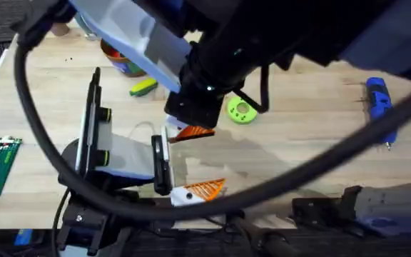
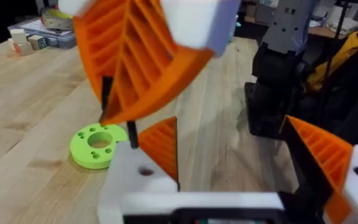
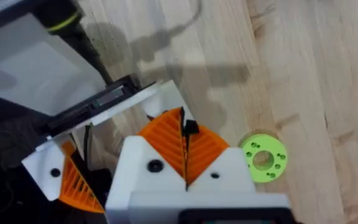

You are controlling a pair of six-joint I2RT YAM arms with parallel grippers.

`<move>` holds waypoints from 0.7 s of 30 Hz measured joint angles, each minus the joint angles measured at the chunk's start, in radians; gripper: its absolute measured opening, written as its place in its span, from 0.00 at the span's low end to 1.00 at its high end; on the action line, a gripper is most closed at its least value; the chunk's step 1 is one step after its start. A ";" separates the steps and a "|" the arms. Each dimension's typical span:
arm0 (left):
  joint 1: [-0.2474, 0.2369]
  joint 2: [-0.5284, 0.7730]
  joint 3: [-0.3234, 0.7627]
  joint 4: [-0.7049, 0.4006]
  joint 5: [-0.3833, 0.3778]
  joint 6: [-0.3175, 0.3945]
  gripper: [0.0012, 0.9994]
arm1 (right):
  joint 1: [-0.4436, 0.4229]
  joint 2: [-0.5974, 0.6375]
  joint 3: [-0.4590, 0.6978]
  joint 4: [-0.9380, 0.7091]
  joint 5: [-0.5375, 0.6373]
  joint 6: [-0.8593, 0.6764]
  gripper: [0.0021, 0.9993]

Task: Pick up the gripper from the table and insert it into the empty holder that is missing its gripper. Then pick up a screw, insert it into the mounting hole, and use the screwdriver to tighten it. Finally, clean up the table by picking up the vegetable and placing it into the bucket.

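— While the right gripper (image 3: 184,149) has its pads pressed together at frame centre, where's the gripper (image 2: 160,144)?
— Standing on the holder (image 2: 132,177), just under those pads. I can't tell whether it's pinched. The left gripper (image 1: 184,164) is spread wide.
— So how should it go?
— I'd press it straight down the slot, no twisting.
— And the bucket (image 1: 120,61)?
— It's upper left, half hidden, so I can't tell what it contains. The vegetable (image 1: 143,87) lies on the table just beside it.
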 joint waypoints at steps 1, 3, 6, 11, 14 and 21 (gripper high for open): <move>0.000 0.000 0.000 0.000 0.000 0.000 0.99 | 0.000 0.004 0.000 0.000 0.000 0.000 0.01; 0.000 0.000 0.000 0.000 0.000 0.000 0.99 | 0.000 0.014 0.000 0.000 0.000 0.000 0.01; 0.000 0.000 0.000 0.000 0.000 0.000 0.99 | 0.000 0.026 0.000 0.000 0.000 0.000 0.01; 0.000 0.000 0.000 0.000 0.000 0.000 0.99 | 0.000 0.031 0.000 0.000 -0.004 0.000 0.01; 0.000 0.000 0.000 0.000 0.000 0.000 0.99 | 0.000 0.031 0.000 0.000 -0.023 0.000 0.01; 0.000 0.000 0.000 0.000 0.000 0.000 0.99 | 0.001 0.031 0.000 -0.002 -0.035 0.000 0.01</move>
